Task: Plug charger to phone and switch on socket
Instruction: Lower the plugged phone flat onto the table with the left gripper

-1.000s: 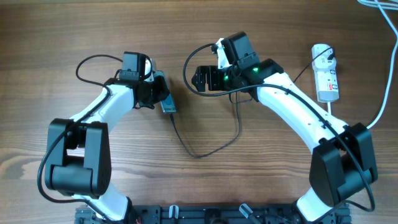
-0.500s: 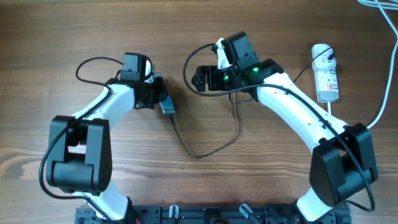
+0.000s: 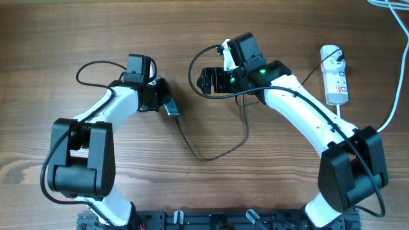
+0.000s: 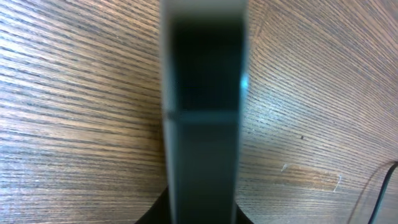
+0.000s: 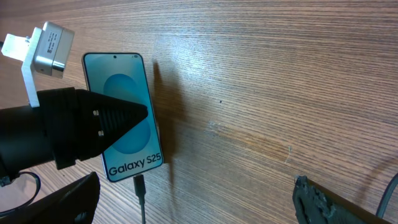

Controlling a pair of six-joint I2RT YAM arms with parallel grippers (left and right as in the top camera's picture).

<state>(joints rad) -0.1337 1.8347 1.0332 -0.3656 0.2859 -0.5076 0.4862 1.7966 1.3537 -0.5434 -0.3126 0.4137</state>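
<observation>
Left gripper (image 3: pixel 158 97) clamps phone (image 5: pixel 121 78) on edge, one finger across screen; own camera shows blur down the middle. Charger (image 5: pixel 139 186) tip at phone's lower end, seating unclear. Right gripper (image 3: pixel 204 81) spread wide, empty, near phone.

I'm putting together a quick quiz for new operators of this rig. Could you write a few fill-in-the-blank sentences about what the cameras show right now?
1. The phone shows the words Galaxy ____ on its screen.
2. The socket lies to the robot's far ____.
3. The right gripper is ____, with nothing between its fingers.
4. The thin cable of the charger is ____ in colour.

Missing words: S25; right; open; black.
</observation>
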